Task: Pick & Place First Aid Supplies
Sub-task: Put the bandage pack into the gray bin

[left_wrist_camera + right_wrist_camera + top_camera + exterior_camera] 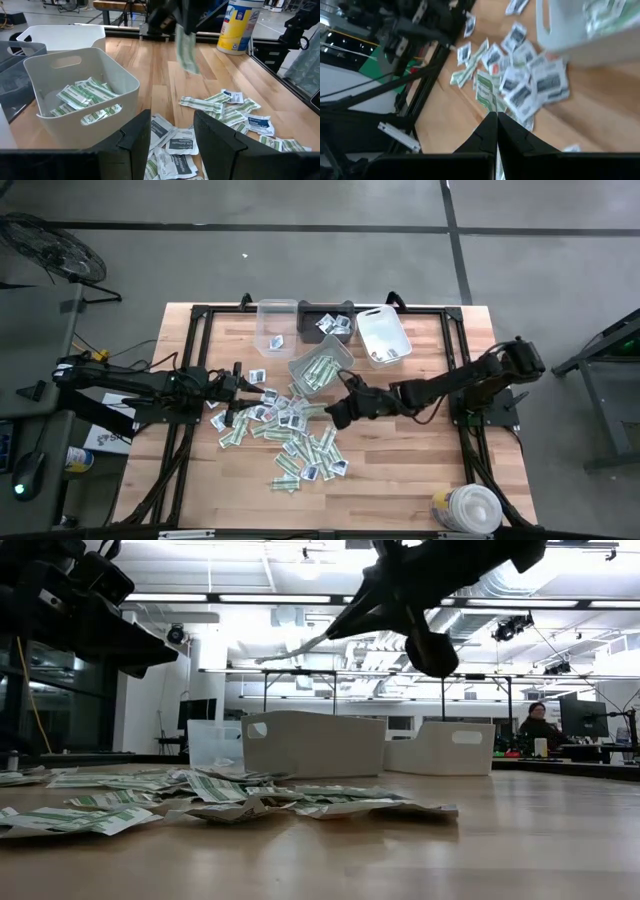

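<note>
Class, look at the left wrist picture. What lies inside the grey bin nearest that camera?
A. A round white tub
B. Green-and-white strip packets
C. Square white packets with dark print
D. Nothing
B: the grey bin holds narrow green-and-white strip packets; the squarish white packets lie outside it on the table.

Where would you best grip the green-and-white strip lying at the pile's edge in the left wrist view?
Probably pinch the green-and-white strip across its narrow width near its free end, from straight above: it lies flat, with bare wood along both long edges there.
</note>
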Controlling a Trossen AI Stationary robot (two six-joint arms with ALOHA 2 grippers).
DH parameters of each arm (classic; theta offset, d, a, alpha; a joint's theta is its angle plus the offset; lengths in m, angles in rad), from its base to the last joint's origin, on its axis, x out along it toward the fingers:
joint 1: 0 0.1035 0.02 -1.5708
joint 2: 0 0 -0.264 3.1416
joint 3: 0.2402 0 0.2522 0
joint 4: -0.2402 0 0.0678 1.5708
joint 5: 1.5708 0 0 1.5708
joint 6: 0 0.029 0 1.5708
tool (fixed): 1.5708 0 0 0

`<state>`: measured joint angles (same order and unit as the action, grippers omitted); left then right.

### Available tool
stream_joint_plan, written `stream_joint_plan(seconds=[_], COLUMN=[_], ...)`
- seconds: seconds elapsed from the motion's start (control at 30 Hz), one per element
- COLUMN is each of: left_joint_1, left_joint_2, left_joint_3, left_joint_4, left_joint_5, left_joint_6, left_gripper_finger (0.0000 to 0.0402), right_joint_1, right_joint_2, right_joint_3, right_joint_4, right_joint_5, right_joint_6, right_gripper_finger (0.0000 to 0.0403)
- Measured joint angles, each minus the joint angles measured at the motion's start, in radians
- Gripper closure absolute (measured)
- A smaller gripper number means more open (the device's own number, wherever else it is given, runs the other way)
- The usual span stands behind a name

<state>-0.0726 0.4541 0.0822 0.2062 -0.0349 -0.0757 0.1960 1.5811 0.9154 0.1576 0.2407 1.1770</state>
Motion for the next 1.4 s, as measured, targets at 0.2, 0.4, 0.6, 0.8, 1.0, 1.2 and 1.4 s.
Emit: stream_joint_plan(seconds=[0.2, 0.4, 0.6, 0.8, 1.0, 1.2, 1.4], left_joint_1=[0.000, 0.000, 0.000, 0.000, 0.000, 0.000, 0.000], left_joint_2=[0.000, 0.000, 0.000, 0.000, 0.000, 0.000, 0.000], left_joint_3=[0.000, 0.000, 0.000, 0.000, 0.000, 0.000, 0.000], left_joint_4=[0.000, 0.000, 0.000, 0.000, 0.000, -0.004, -0.004], left_joint_5=[0.000, 0.000, 0.000, 0.000, 0.000, 0.000, -0.001], left_joint_6=[0.000, 0.000, 0.000, 0.000, 0.000, 0.000, 0.000], left_gripper_finger=[0.0252, 0.0252, 0.0252, 0.0252, 0.0252, 0.0252, 0.0252], right_joint_1=[-0.091, -0.194, -0.290, -0.365, -0.420, -0.438, -0.446], right_joint_2=[-0.030, -0.030, -0.031, -0.031, 0.007, 0.061, 0.070], right_joint_3=[0.001, 0.034, 0.069, 0.070, 0.070, 0.070, 0.069], right_joint_4=[-0.008, -0.047, -0.143, -0.223, -0.230, -0.201, -0.211], right_joint_5=[-0.075, -0.141, -0.145, -0.199, -0.253, -0.308, -0.300], right_joint_6=[-0.085, -0.186, -0.279, -0.324, -0.346, -0.349, -0.378], right_gripper_finger=[0.0403, 0.0403, 0.0403, 0.0403, 0.0403, 0.0403, 0.0402])
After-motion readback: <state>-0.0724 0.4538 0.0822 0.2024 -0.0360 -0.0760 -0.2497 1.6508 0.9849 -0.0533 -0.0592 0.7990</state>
